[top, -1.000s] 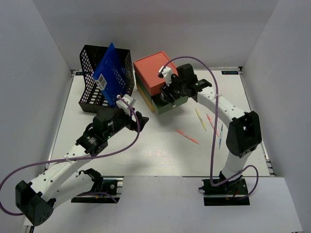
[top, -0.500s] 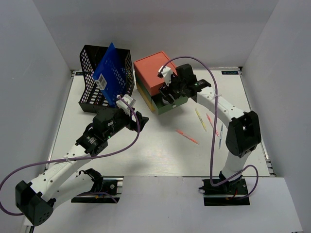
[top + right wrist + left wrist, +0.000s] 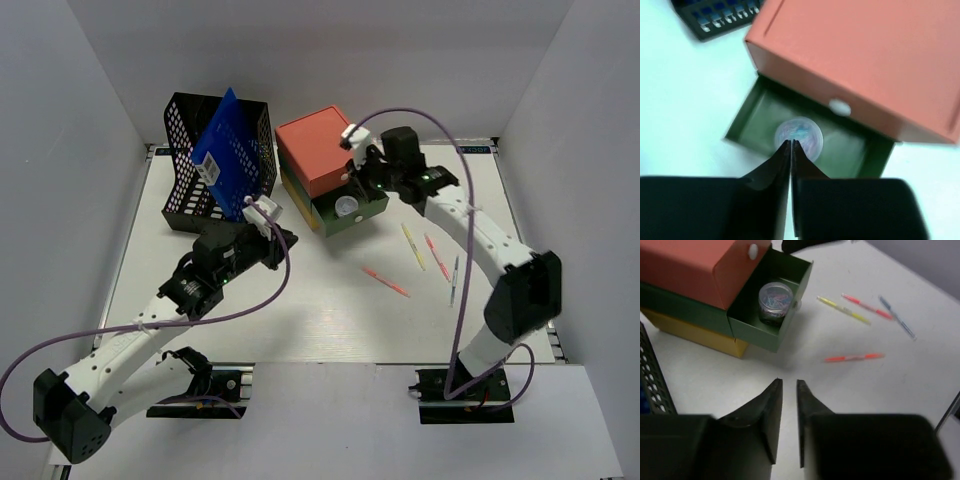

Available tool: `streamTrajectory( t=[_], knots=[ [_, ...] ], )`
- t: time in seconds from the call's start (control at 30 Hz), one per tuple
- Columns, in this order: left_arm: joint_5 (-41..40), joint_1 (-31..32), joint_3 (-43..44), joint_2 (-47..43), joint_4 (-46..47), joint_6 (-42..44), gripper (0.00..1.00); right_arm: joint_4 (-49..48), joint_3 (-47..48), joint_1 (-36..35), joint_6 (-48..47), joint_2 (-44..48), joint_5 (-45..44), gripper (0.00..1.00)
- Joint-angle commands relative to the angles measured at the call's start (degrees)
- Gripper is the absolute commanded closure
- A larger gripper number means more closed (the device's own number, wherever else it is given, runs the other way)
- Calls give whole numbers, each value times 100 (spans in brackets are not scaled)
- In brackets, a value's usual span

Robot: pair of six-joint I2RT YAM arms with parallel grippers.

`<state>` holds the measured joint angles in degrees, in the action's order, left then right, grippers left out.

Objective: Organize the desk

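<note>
4 pens [image 3: 410, 245], 1 jar [image 3: 775, 299], 1 drawer box [image 3: 322, 158]

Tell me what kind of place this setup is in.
Probably a robot test cell staged as an office desk: a white desk boxed in by plain white walls, holding a black mesh file organizer, a stacked drawer box and loose pens.

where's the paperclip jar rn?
The jar sits inside the open green drawer of the drawer box, right of the black mesh basket, below the right gripper.
</note>
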<state>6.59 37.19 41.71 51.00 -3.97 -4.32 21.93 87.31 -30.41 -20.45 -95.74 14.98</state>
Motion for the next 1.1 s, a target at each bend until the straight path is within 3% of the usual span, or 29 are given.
streamTrajectory(
  t=[0.0,0.03,0.1,0.2,0.33,0.53,0.8,1.07],
  knots=[
    [719,-19,-41,225,168,159,76,-338,-318,342,881,933,321,100],
    [991,51,-23,313,186,168,90,-365,-572,413,1067,1074,278,100],
    [1255,104,108,734,195,133,98,-365,-880,771,1523,1451,294,100],
    [1845,157,486,1481,46,-16,100,-557,-1627,1420,1920,1988,706,100],
    [1759,446,838,2202,-183,-78,100,-1024,-2630,2257,2404,2613,1707,100],
    [749,1052,1409,2994,-368,-8,98,-1559,-3738,2952,2502,2825,2726,100],
    [-1586,1537,2322,4240,-280,684,86,-1490,-3852,3481,2476,3000,3423,100],
    [-2715,1537,3097,5200,-430,1240,85,-1446,-3879,3727,2370,3062,3652,100]
  ],
)
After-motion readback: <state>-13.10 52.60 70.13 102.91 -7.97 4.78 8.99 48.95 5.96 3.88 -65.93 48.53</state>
